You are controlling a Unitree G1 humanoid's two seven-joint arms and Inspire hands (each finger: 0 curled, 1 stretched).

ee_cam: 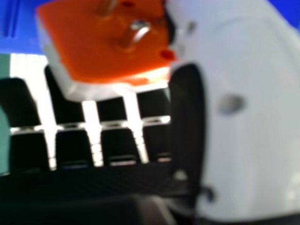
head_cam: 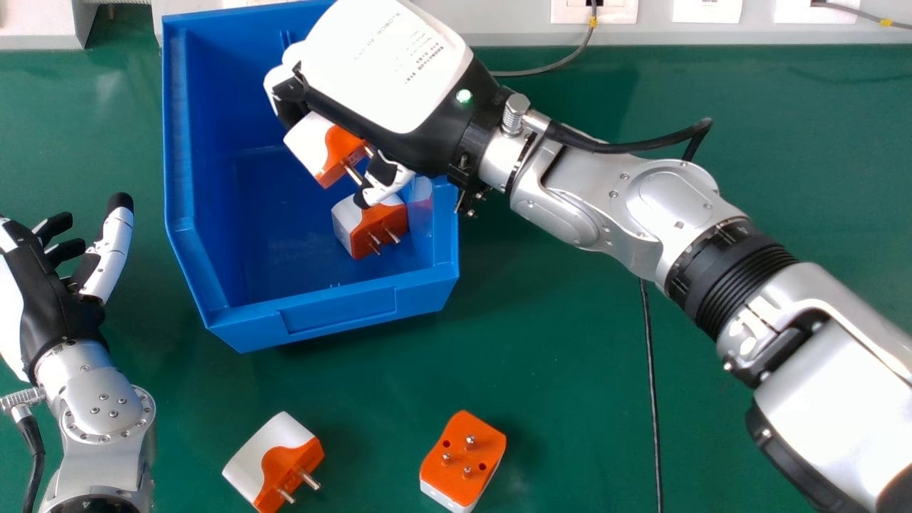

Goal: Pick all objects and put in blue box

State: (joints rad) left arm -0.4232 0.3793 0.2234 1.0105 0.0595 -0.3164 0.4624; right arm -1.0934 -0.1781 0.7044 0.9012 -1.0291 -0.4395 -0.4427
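Note:
Over the blue box (head_cam: pixel 338 315), my right hand (head_cam: pixel 385 64) is curled round a white and orange plug adapter (head_cam: pixel 313 146), held between fingers and thumb. In the right hand view the adapter (ee_cam: pixel 103 47), its pins showing, is against the fingers of my right hand (ee_cam: pixel 185 122), beside the thumb. A second adapter (head_cam: pixel 367 226) lies inside the box near its right wall, just below the thumb. On the green table in front of the box are a white and orange adapter (head_cam: pixel 267 456) and an orange-topped one (head_cam: pixel 467 452). My left hand (head_cam: pixel 53 299) is open left of the box.
The green table (head_cam: pixel 556 399) surrounds the box. A thin black cable (head_cam: pixel 650 377) runs over it beneath the right forearm. Behind the table is a pale wall strip with sockets (head_cam: pixel 595 10) and a grey cable (head_cam: pixel 563 63).

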